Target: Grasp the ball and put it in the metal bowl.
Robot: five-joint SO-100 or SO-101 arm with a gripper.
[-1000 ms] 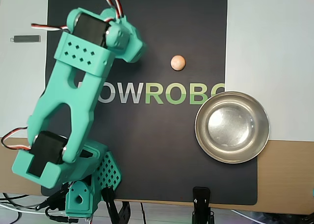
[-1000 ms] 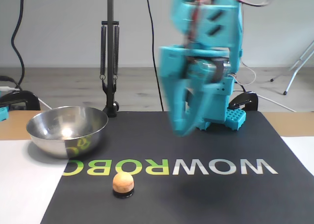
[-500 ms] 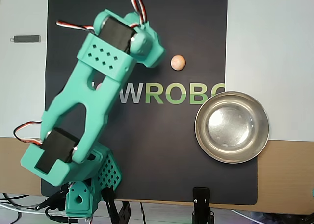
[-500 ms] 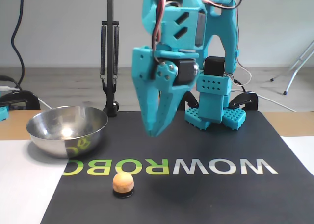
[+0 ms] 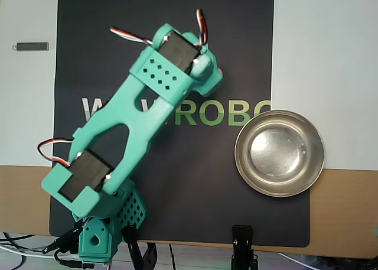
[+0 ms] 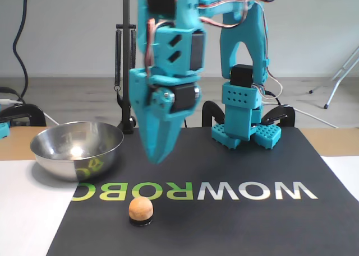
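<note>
The ball (image 6: 140,209) is small and peach-orange and rests on the black mat in front of the lettering in the fixed view. In the overhead view only an orange sliver of the ball (image 5: 220,72) shows beside the teal wrist. My gripper (image 6: 157,158) hangs in the air above the ball, a little to its right, pointing down with its fingers together and nothing between them. The metal bowl (image 6: 56,159) stands empty at the left of the fixed view. In the overhead view the same bowl (image 5: 238,153) lies at the right, at the mat's edge.
A black mat (image 5: 177,181) with WOWROBO lettering covers the table, with white sheets on both sides. The arm's base (image 6: 245,124) stands at the mat's back edge. A black clamp stand (image 6: 125,71) rises behind the bowl. A small grey bar (image 5: 31,46) lies at the far left.
The arm has swung toward the ball, rightward in the overhead view and leftward in the fixed view. Its wrist now covers most of the ball from above. Ball and bowl have not moved.
</note>
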